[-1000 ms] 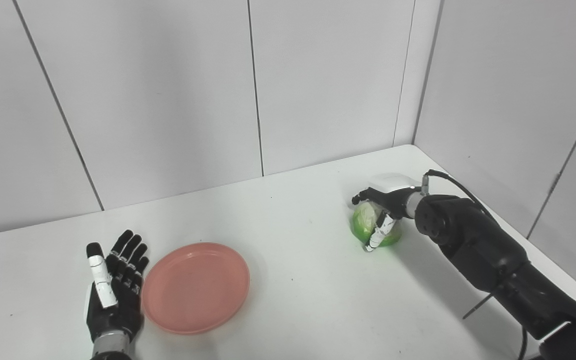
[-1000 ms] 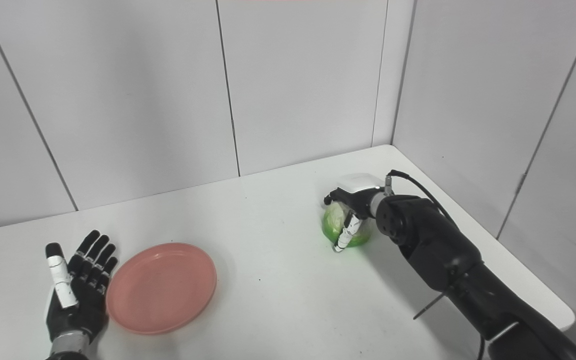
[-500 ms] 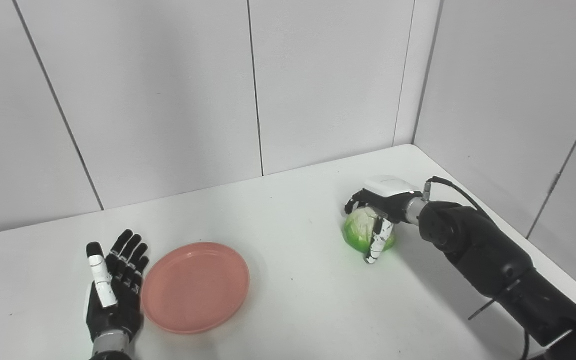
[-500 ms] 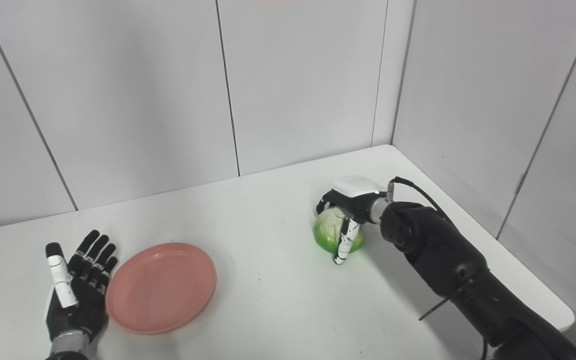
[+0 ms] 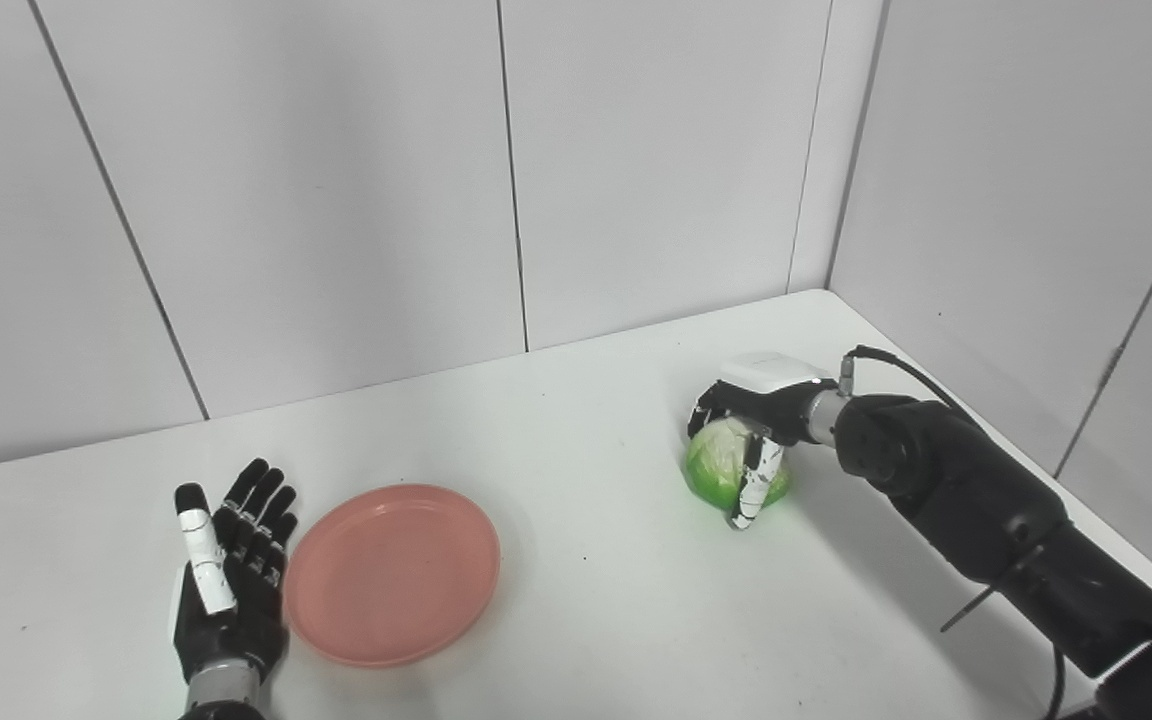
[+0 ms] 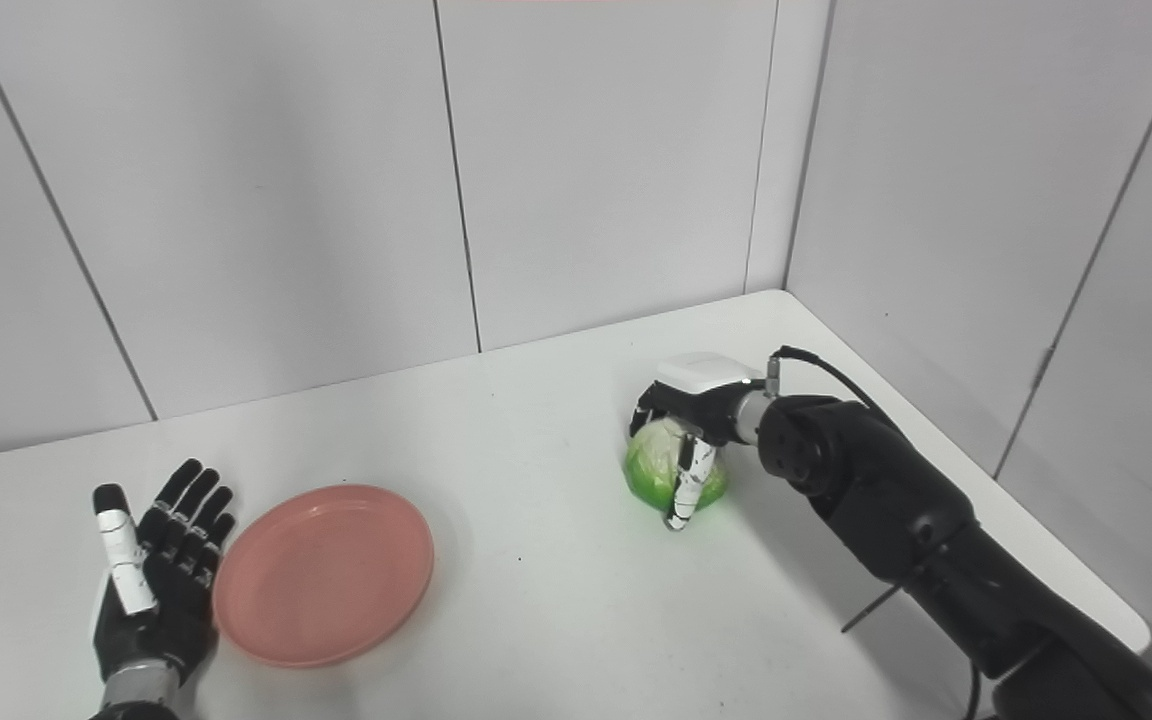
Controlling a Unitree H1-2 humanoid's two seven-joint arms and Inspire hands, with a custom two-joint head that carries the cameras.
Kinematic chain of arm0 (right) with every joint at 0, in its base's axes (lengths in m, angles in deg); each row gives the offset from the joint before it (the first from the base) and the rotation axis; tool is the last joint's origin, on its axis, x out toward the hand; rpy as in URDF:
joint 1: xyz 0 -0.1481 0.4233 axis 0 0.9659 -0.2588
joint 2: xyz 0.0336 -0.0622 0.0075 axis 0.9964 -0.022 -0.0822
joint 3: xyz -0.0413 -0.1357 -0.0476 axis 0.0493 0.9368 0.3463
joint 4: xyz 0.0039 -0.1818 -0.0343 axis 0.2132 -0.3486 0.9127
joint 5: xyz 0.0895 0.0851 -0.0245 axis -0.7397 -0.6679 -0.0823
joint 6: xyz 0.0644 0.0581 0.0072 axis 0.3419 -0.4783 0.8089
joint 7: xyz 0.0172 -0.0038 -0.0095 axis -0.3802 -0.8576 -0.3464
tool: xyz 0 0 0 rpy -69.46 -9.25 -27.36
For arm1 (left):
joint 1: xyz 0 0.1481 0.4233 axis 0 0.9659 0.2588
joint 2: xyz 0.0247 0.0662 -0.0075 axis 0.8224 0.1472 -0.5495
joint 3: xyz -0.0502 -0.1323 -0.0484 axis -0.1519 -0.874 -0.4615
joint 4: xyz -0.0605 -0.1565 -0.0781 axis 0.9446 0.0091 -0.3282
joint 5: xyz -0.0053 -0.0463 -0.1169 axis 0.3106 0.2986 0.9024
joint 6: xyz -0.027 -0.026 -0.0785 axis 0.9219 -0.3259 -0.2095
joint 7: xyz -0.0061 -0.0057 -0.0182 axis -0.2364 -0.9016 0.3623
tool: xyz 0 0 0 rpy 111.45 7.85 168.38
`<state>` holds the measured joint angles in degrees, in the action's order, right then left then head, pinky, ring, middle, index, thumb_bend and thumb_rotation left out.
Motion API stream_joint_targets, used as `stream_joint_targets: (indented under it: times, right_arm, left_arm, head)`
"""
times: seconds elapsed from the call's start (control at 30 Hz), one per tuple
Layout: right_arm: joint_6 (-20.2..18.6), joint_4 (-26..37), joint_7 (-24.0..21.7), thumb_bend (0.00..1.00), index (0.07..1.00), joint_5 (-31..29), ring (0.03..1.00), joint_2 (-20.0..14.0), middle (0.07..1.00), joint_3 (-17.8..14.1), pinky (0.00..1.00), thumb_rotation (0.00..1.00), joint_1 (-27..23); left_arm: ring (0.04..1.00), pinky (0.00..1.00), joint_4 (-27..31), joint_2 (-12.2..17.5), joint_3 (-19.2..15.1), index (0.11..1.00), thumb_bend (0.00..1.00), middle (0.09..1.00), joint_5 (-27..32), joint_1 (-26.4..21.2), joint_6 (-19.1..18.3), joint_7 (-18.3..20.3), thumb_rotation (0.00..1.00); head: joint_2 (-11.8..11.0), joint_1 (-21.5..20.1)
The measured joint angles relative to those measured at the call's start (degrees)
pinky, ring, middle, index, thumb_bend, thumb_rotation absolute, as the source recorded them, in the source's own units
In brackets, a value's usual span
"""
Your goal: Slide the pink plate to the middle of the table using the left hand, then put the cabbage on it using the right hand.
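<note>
Right hand [image 5: 758,420] wrapping its fingers around the cabbage [image 5: 721,465] on the white table [image 5: 586,620], left hand [image 5: 228,575] open with fingers extended, beside the pink plate [image 5: 391,573] rim

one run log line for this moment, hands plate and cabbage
left hand: open, beside round pink plate | right hand: shut on green cabbage | cabbage: right of plate, not on it | white table

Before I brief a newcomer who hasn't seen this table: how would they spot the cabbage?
Start at the white table's far right corner, where the two walls meet. Just in front of it, the black right hand grips a round cabbage, the only green thing here.
</note>
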<state>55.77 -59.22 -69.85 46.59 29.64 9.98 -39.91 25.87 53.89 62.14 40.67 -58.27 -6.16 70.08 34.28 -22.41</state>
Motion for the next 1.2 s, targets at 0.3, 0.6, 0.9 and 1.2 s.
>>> stream_joint_targets:
  times: [0.3,0.6,0.9,1.2]
  right_arm:
    - [0.1,8.9,-3.9,0.53,0.607,-4.1,0.430,0.5,0.510,-0.4,0.35,0.00,-0.3]
    - [2.8,13.1,-4.0,0.51,0.548,-5.9,0.403,2.7,0.485,-0.6,0.36,0.00,-5.0]
    - [6.5,12.0,-5.8,0.51,0.552,-6.5,0.397,6.8,0.487,1.3,0.37,0.00,-8.7]
    - [11.5,5.8,-3.6,0.51,0.549,-4.8,0.396,12.5,0.485,3.5,0.35,0.00,-10.4]
  left_arm:
    - [0.863,0.90,0.6,-1.2,0.3,0.765,0.91,0.834,-0.3,0.3,0.0,-0.5,0.92]
    - [0.845,0.89,1.6,-3.9,1.4,0.743,0.88,0.828,-1.5,0.9,0.0,-2.2,0.90]
    - [0.848,0.90,-0.5,-5.6,2.6,0.744,0.88,0.823,-4.0,0.7,3.0,-3.5,0.93]
    - [0.875,0.91,-4.7,-7.3,3.1,0.732,0.85,0.845,-5.0,-1.1,6.5,-3.9,0.90]
  head:
    - [0.1,3.9]
    - [-1.2,10.5]
    - [-2.4,17.6]
    - [-3.4,22.6]
